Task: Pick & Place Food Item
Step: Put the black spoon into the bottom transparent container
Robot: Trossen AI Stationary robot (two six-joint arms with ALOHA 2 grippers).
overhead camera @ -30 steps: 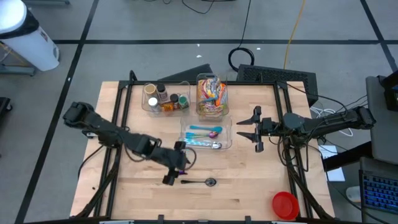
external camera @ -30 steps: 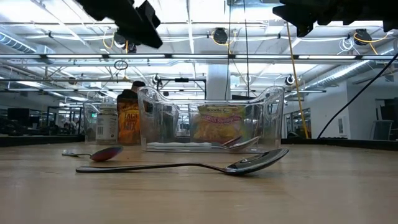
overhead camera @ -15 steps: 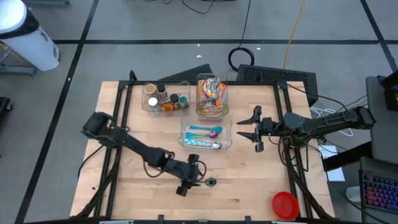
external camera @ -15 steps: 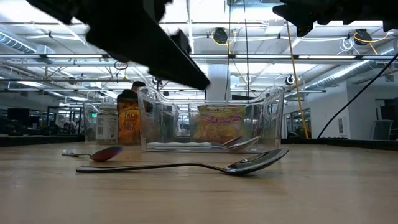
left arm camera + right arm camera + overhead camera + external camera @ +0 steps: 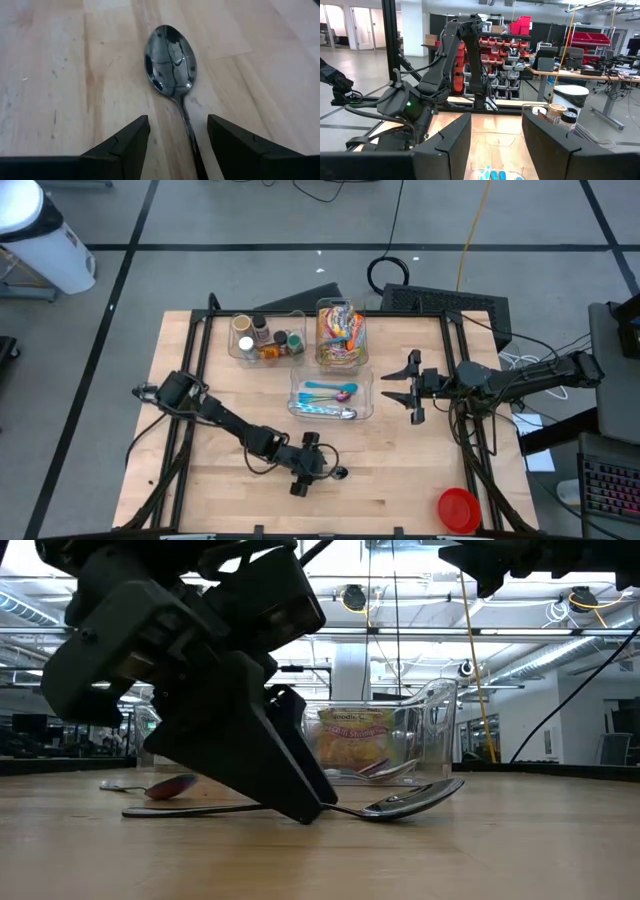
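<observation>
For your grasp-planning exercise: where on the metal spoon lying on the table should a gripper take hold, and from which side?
Probably the thin handle just behind the bowl, from straight above. The metal spoon lies flat on the table, so only its narrow handle fits between fingers. The open left gripper already straddles it there.

Wooden table (image 5: 420, 470), light plank top. Resting directly on it: metal spoon (image 5: 336, 473) at six o'clock; three clear bins (image 5: 362, 392) at centre and twelve o'clock; red bowl (image 5: 459, 509) at five o'clock; second small spoon (image 5: 160, 786), low view only.
</observation>
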